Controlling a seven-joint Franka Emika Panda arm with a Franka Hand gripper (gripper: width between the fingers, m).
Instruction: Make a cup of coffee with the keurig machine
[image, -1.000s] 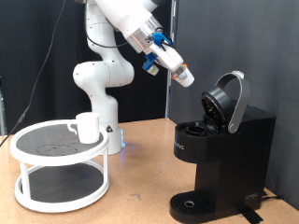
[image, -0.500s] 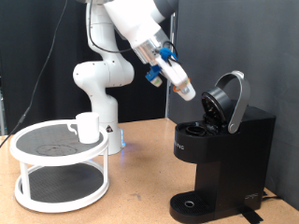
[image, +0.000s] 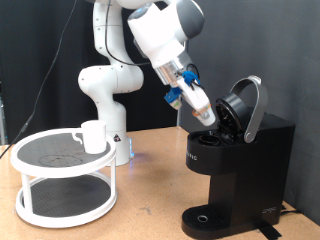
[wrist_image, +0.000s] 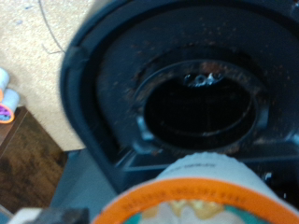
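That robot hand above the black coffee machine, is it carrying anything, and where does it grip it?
The gripper holds a small pod; the grip spot itself isn't visible.

Arm reaching down-right, gripper (image: 205, 115) angled downward, fingers clamped.

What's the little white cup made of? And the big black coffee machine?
The cup looks like glazed ceramic: plain white, smooth, thick-walled. The keurig machine looks like matte black plastic: dull, boxy body that hardly shines; its open lid has a grey handle, maybe plastic too.
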